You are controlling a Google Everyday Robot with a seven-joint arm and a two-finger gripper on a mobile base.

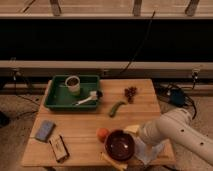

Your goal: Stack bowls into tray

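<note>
The dark maroon bowl sits upright near the table's front edge. Touching its upper left rim is a small bright orange round shape that I take for an orange fruit. The green tray lies at the table's back left and holds a white cup and a white utensil. My white arm reaches in from the right. Its gripper is low at the maroon bowl's right rim, open, largely hidden by the arm, and I see nothing in it.
Dark grapes and a green pepper lie mid-table. A grey-blue cloth and a brown bar are at the front left. A yellow item and white paper lie by the arm.
</note>
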